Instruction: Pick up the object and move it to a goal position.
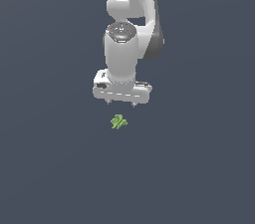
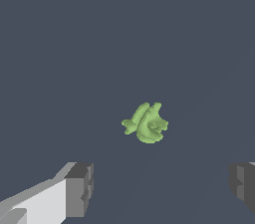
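Note:
The object (image 1: 118, 122) is a tiny bright green knobbly piece lying on the flat dark grey ground. It also shows in the wrist view (image 2: 146, 123), a little ahead of the fingers. My white gripper (image 1: 121, 102) hangs just above it, pointing down, with its short fingertips apart from the piece. In the wrist view the two grey fingertips (image 2: 79, 189) stand wide apart, with nothing between them. The gripper (image 2: 162, 188) is open and empty.
The white arm (image 1: 134, 4) rises behind the gripper to the top of the exterior view. Plain dark grey ground (image 1: 199, 168) surrounds the piece on every side.

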